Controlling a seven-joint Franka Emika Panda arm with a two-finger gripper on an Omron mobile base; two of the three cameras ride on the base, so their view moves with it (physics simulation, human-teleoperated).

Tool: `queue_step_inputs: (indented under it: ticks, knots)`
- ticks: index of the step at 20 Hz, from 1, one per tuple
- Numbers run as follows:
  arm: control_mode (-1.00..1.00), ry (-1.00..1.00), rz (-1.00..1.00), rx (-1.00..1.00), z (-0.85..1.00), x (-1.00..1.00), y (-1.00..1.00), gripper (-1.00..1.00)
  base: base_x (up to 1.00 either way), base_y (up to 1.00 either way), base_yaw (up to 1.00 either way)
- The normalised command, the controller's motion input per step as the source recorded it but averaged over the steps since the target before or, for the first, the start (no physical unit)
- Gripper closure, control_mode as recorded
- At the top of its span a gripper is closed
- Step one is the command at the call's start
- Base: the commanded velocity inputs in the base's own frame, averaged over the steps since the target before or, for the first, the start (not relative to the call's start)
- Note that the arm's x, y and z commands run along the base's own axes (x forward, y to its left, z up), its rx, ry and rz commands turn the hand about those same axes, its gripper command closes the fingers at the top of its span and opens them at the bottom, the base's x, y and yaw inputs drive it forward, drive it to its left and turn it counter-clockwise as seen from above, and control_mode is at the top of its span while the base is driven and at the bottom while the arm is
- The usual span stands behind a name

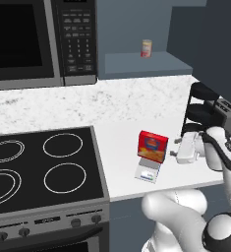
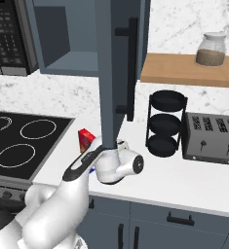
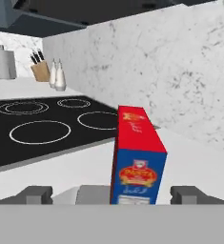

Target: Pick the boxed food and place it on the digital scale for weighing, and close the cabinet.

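Stove: black cooktop at 9 o'clock of the box, four rings, nothing on them.
Box: stands upright on the scale, at mid-counter; placing looks done.
Claw: finger tips spread wide either side of the box's base in the hand view, gripping nothing that shows.
Arm: reaches in low from 3 o'clock, hand level with the counter and aimed at the box.
Risk, box: judged top-heavy on a small plate; a finger brushing it as the hand draws off could tip it toward the stove.
Cabinet: door stands open above the wrist in the right base view, can on its shelf.
Risk, door: rising straight up could knock the arm into the door's lower edge; closing is not yet done.
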Motion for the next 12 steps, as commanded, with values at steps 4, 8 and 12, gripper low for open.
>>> queue_step_inputs:
  ticks: [4,8,12]
  knots:
    - [-1.00,-0.33,0.00,0.00,0.04,-0.76,-0.14,-1.00,0.00,0.00,0.00]
    - [-1.00,-0.33,0.00,0.00,0.00,-0.62,-0.01,-1.00,0.00,0.00,0.00]
    - [-1.00,-0.30,0.00,0.03,0.41,-0.65,-0.29,-1.00,0.00,0.00,0.00]
